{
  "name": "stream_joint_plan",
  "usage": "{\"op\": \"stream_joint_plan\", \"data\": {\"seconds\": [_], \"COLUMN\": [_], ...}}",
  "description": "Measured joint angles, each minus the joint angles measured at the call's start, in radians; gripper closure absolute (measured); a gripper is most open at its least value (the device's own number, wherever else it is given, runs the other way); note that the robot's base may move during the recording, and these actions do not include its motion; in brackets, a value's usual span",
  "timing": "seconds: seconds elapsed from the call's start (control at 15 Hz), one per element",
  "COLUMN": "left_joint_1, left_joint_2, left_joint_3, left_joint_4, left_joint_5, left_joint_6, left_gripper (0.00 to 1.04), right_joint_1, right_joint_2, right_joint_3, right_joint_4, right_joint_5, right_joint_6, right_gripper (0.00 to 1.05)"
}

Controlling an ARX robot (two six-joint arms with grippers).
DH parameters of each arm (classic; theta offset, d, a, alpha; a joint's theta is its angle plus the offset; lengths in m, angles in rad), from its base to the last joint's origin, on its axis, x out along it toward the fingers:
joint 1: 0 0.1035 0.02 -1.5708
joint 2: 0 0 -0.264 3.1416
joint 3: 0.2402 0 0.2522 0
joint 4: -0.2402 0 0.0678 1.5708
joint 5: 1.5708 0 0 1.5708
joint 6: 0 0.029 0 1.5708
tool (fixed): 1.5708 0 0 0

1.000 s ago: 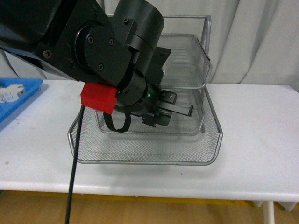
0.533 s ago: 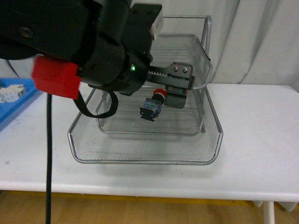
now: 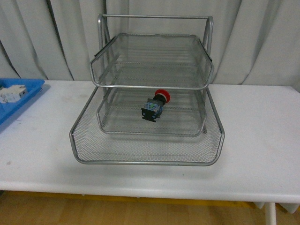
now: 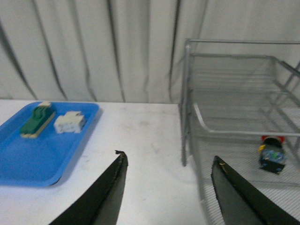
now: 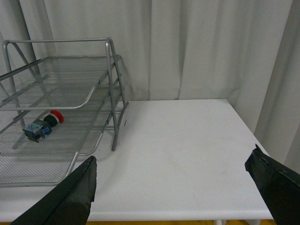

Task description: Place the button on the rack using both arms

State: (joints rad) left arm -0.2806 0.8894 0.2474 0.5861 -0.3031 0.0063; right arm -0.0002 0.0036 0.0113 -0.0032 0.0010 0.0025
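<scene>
The button [image 5: 43, 125] lies in the rack [image 5: 61, 70], tool [image 5: 173, 157] spread wide.

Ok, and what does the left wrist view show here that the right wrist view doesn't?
Only the left wrist view: the blue tray holding a green-topped block and a white component, plus the open left gripper. Only the right wrist view: the right end of the table and the open right gripper. Both: the rack with the button lying on its middle tier, the table top and the curtain.
</scene>
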Motion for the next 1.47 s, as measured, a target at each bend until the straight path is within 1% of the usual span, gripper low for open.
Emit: {"op": "stream_joint_plan", "data": {"seconds": [0.07,0.13,0.27,0.47,0.53,0.6,0.67,0.8,0.87,0.93,1.47], "left_joint_1": [0.060,0.083,0.126,0.180,0.233,0.276,0.288,0.277,0.278,0.278,0.278], "left_joint_2": [-0.106,-0.151,-0.223,-0.337,-0.369,-0.392,-0.412,-0.465,-0.479,-0.500,-0.674], "left_joint_3": [-0.062,-0.076,-0.122,-0.170,-0.180,-0.191,-0.195,-0.206,-0.226,-0.238,-0.238], "left_joint_4": [-0.013,-0.018,-0.052,-0.115,-0.141,-0.154,-0.170,-0.207,-0.175,-0.213,-0.368], "left_joint_5": [0.063,0.101,0.146,0.200,0.272,0.296,0.287,0.303,0.304,0.303,0.303], "left_joint_6": [-0.002,-0.002,-0.005,-0.005,-0.005,-0.005,-0.006,-0.006,-0.006,-0.006,-0.006], "left_gripper": [0.67,0.80,1.04,1.03,1.03,1.03,1.03,1.03,1.03,1.03,1.03], "right_joint_1": [0.000,0.000,0.000,0.000,0.000,0.000,0.000,0.000,0.000,0.000,0.000], "right_joint_2": [0.000,0.000,0.000,0.000,0.000,0.000,0.000,0.000,0.000,0.000,0.000], "right_joint_3": [0.000,0.000,0.000,0.000,0.000,0.000,0.000,0.000,0.000,0.000,0.000], "right_joint_4": [0.000,0.000,0.000,0.000,0.000,0.000,0.000,0.000,0.000,0.000,0.000], "right_joint_5": [-0.001,0.000,0.000,0.000,0.000,0.000,0.000,0.000,0.000,0.000,0.000], "right_joint_6": [0.000,0.000,0.000,0.000,0.000,0.000,0.000,0.000,0.000,0.000,0.000], "right_gripper": [0.06,0.06,0.06,0.06,0.06,0.06,0.06,0.06,0.06,0.06,0.06]}}
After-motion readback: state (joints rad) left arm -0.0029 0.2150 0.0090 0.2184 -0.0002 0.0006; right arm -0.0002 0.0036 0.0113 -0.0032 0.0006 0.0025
